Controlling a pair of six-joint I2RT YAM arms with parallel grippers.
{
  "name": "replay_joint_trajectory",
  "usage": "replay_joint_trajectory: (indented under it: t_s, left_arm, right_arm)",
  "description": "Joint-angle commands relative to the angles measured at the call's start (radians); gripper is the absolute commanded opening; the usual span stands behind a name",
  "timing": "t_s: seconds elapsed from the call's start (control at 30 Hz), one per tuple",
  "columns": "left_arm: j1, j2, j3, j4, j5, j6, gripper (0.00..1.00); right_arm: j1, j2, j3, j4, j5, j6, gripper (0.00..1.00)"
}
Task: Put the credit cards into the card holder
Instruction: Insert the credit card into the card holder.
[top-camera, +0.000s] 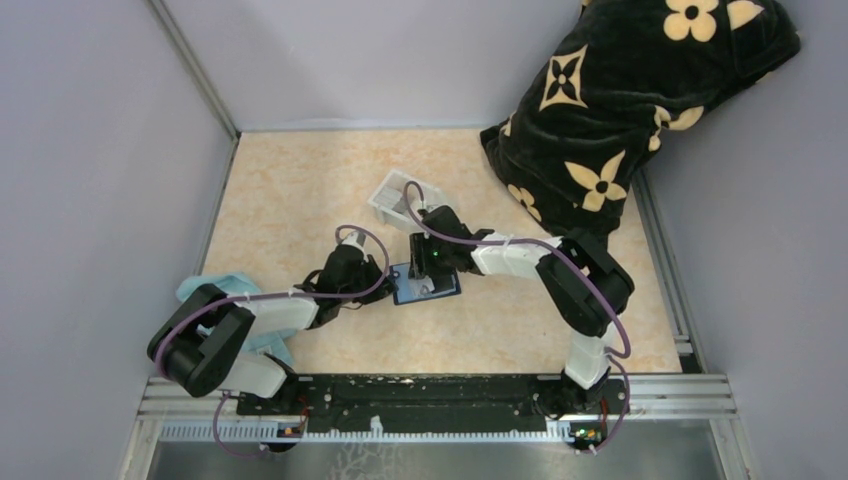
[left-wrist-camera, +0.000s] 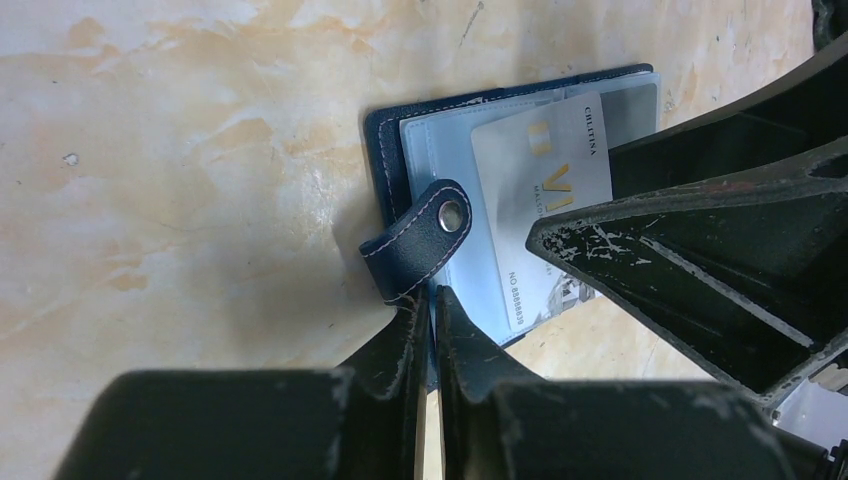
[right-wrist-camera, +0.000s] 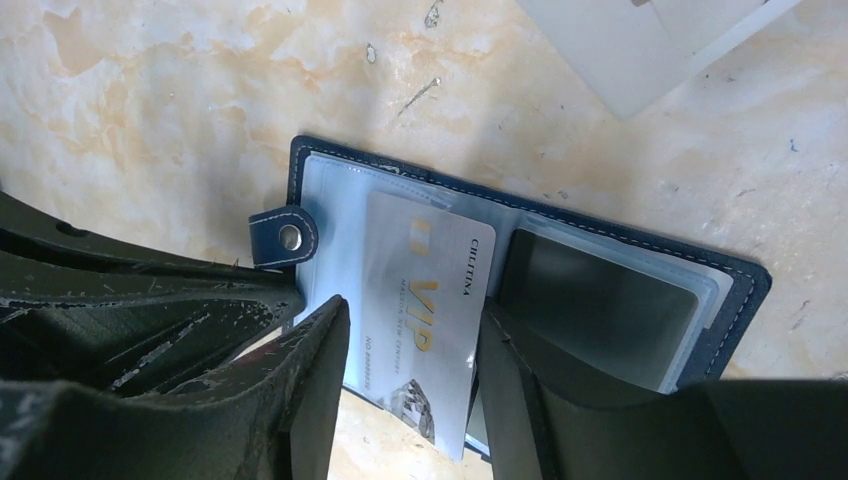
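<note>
"Left fingers (left-wrist-camera: 432, 335) fill the bottom of the left wrist view, pressed together on the edge of the wallet (left-wrist-camera: 385, 160) just below its snap strap (left-wrist-camera: 415, 240)," says Ana. "And the other pair?"

"Right fingers (right-wrist-camera: 415, 308) straddle a silver card (right-wrist-camera: 420, 250) with gold VIP lettering without clamping it," says Ben. "It lies on the clear sleeve of the wallet's strap half, its near end sticking out past the wallet's edge."

"Where is the wallet?"

"Open and flat on the bench (top-camera: 290, 190), lining up, between the 2 arm tips. A white tray (top-camera: 398, 195) stands just beyond, apart from it."

"Anything in the other half?"

"1 dark grey rectangle under the sleeve," says Ben, who cannot tell whether it is a card. "A black cloth with cream flowers (top-camera: 620, 110) is heaped at the far right corner, and a teal cloth (top-camera: 215, 287) lies by the left arm's base."
</note>
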Motion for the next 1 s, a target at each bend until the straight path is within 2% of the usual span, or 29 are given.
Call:
replay_joint_trajectory:
  t_s: [0.0,0.23,0.7,0.97]
  left_arm:
    - [-0.013,0.044,-0.032,-0.036,0.046,-0.007,0.12]
    - [-0.014,0.023,-0.052,-0.021,0.046,-0.023,0.11]
    - [-0.013,-0.012,-0.072,0.003,0.046,-0.036,0.11]
    - [-0.010,-0.053,-0.074,-0.065,-0.023,-0.046,0.14]
  right_arm:
    - [0.051,0.088,-0.017,-0.070,0.038,0.002,0.51]
    - [0.093,0.118,0.010,-0.097,0.076,0.012,0.63]
    - [0.167,0.211,0.092,-0.219,0.223,0.020,0.67]
    - [0.183,0.200,0.090,-0.276,0.292,-0.016,0.69]
